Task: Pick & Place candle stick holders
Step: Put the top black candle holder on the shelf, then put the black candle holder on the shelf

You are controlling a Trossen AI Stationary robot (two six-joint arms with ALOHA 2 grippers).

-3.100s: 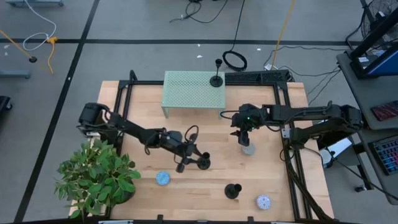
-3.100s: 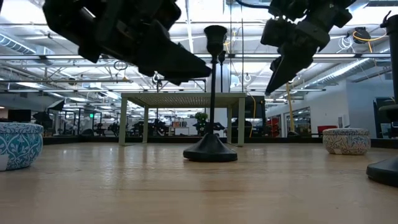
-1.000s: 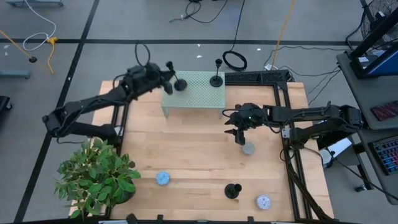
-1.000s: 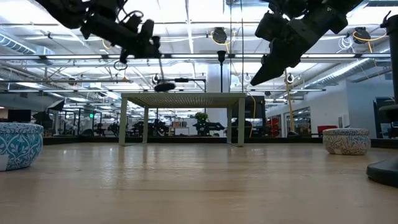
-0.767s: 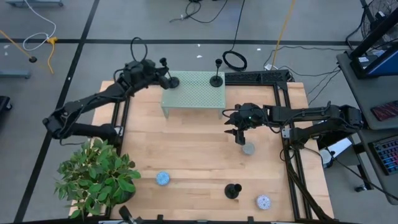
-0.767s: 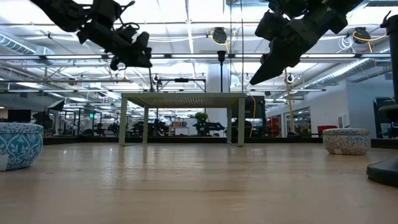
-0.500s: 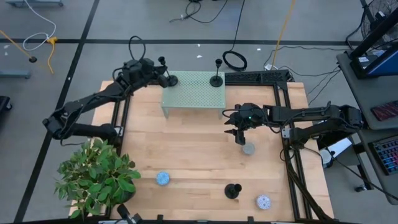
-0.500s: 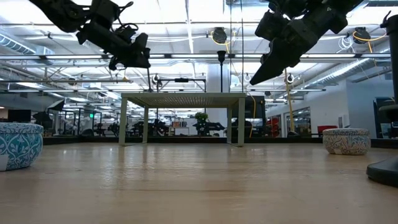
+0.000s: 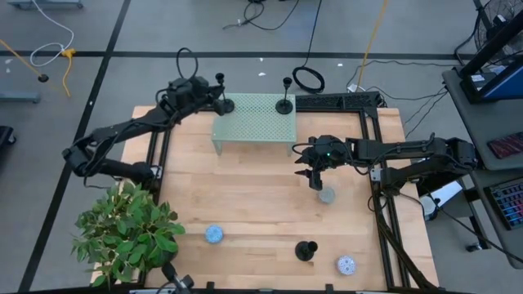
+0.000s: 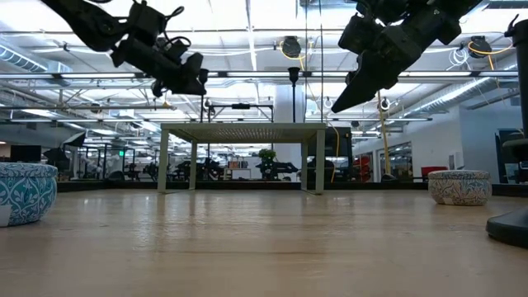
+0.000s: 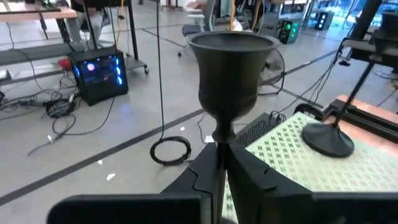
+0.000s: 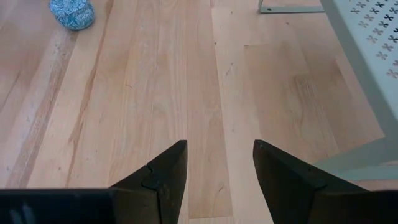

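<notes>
Three black candle stick holders show. One (image 9: 283, 104) stands on its base at the right end of the green perforated shelf (image 9: 257, 122). One (image 9: 306, 250) stands on the table near its front edge. My left gripper (image 9: 212, 100) is shut on the third (image 9: 224, 103) over the shelf's left end. I cannot tell whether that holder's base touches the shelf. My right gripper (image 9: 313, 177) is open and empty above the table, right of the middle, close to a small tin (image 9: 326, 194). My left gripper pinches the holder's thin stem (image 11: 221, 146) between its two fingers, just under the cup top (image 11: 231, 59). The fingers come about level from the table's left side and lie across the stem. The holder stands upright in the hold, its base (image 9: 226, 106) over the shelf's left end.
A potted plant (image 9: 127, 233) fills the table's near left corner. Patterned tins sit at the near middle (image 9: 214, 234) and near right (image 9: 346, 265). A black frame (image 9: 372, 131) runs along the table's left, far and right sides. Bare wood lies before the shelf.
My left gripper, part open before, has shut on the holder's stem, lifted it from the table and carried it to over the shelf's left end. The holder stood upright on the table before.
</notes>
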